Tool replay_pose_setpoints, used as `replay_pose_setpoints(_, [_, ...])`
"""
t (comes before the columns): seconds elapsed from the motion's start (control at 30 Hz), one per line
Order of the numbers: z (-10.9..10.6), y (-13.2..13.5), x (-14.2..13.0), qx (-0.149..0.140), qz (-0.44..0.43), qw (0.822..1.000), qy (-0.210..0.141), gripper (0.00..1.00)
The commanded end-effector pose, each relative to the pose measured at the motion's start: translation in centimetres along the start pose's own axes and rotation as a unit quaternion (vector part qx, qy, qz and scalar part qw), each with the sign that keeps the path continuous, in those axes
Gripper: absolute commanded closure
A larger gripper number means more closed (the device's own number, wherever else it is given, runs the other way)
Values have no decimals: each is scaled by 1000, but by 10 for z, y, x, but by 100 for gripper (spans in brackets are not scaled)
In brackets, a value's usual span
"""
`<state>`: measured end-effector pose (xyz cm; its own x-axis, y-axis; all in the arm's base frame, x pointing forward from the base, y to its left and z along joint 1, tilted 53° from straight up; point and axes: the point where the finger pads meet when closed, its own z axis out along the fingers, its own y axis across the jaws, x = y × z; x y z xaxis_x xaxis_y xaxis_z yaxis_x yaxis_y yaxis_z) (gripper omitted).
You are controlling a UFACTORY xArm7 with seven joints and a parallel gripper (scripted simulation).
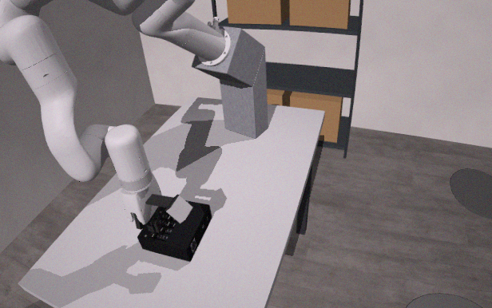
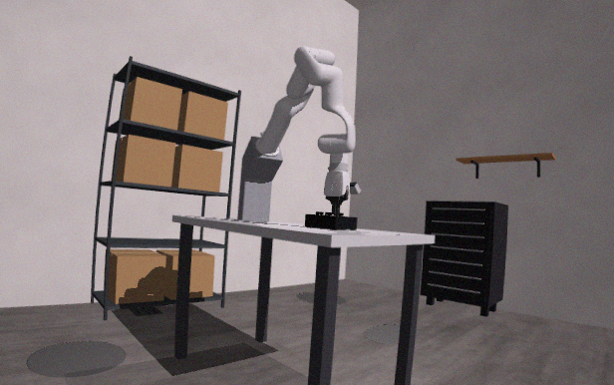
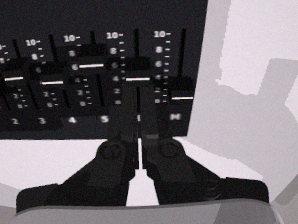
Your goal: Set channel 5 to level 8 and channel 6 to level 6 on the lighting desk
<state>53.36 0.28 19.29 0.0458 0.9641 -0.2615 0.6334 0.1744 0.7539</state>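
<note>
The black lighting desk [image 1: 181, 235] stands on the white tabletop [image 1: 255, 187] near the end far from the arm's grey pedestal [image 1: 244, 100], about midway between the two long edges. Its long axis runs slantwise to the tabletop's edges in the top view, and the fader tracks run across that axis. In the wrist view the desk [image 3: 100, 3] fills the upper left, with its row of faders running left to right and each scale climbing away from the camera to a "10" at the far end; the numbers 2 through 5 are readable along the near edge. The claw [image 3: 140, 129] points down at the near side of the desk with its two dark fingers pressed narrow together and nothing between them, tips just below the cap [image 3: 139, 76] of the fader to the right of the "5" label. That cap's white line sits in the middle part of its scale; the next cap on the right [image 3: 181, 94] sits lower. In the exterior view the desk [image 2: 331, 221] rests flat beneath the claw [image 2: 337, 205].
</note>
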Motion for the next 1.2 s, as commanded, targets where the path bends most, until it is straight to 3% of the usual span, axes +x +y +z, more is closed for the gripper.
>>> replay_pose_setpoints(0.0, [0,1,0,-1,0,1000,1,100])
replay_pose_setpoints(0.9, [-1,1,-6,-1,0,1000,1,100])
replay_pose_setpoints(1.17, [-14,1,-6,-1,0,1000,1,100])
